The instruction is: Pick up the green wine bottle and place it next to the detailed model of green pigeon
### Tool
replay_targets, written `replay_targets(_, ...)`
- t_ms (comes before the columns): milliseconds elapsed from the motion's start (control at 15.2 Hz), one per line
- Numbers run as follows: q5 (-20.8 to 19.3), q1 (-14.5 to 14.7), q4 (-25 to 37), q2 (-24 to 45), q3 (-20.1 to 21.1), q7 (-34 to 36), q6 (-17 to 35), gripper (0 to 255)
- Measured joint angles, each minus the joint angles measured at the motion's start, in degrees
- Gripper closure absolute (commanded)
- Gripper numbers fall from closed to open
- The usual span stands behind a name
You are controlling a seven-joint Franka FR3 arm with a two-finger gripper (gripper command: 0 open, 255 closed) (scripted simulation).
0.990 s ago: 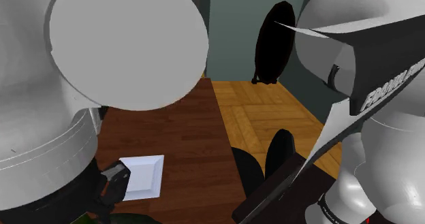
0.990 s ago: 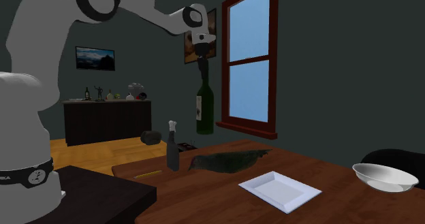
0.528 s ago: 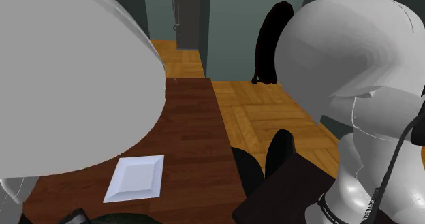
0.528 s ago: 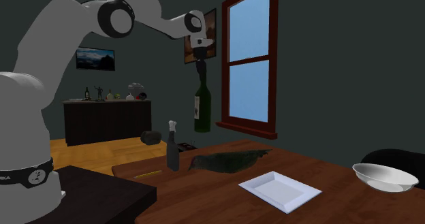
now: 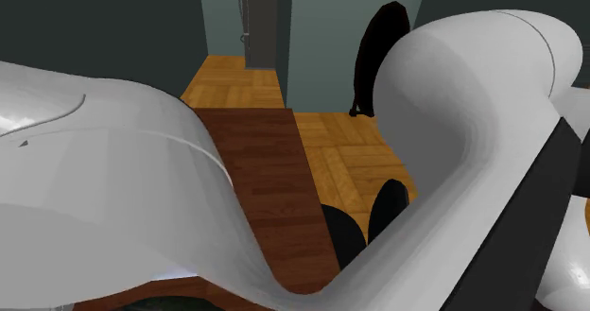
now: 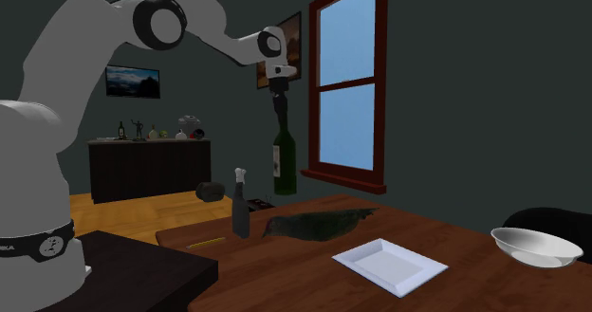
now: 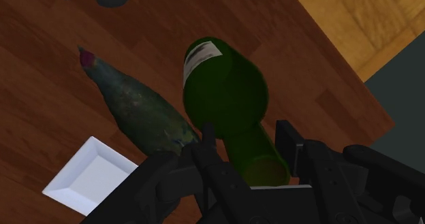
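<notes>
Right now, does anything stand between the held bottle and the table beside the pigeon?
Nothing visible does. The green wine bottle hangs in the gripper over bare table beside the pigeon; the white plate lies apart.

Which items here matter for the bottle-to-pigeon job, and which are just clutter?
Job: green wine bottle; gripper clasping its neck above the table; pigeon model.
Clutter: square white plate; white bowl; small dark bottle.
</notes>
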Motion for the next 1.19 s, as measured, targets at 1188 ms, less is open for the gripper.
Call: replay_targets(1188, -1.31, -1.70, -12.86, 0.89, -0.83, 1.98, 13.27, 255)
